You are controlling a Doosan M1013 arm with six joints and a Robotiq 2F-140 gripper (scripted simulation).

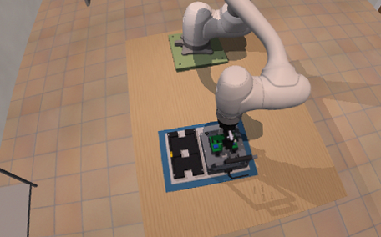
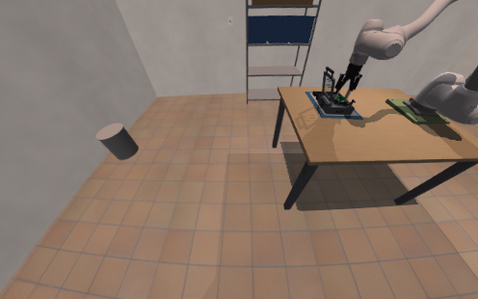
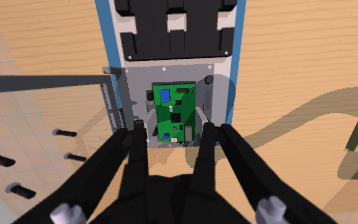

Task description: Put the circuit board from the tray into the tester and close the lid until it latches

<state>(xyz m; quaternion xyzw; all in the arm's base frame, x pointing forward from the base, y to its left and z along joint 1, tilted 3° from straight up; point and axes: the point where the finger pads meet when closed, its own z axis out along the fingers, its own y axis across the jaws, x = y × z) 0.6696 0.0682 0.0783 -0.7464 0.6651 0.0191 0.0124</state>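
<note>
Green circuit board over the grey bed of the tester, component face up. End effector pinching the board across its width, one finger at each long edge, nearer the end away from the tray; whether both pins are through their holes, cannot tell. Tray just beside the tester, past the board's far short end. Grey plate shows as a border round the board in the wrist view, narrow at the end away from the tray; a dark round knob near one corner. Lid stands raised, apart from the board, leaving the fingers access from above. Textures: tray matte black, blocky, notched by recesses; lid a dark frame round a see-through pane, black pegs projecting; blue mat bordering both fixtures on the straight-grained wooden table. Board rectangular, long axis on the line from tester to tray, blue block toward the tray, pale connector at the opposite end.
</note>
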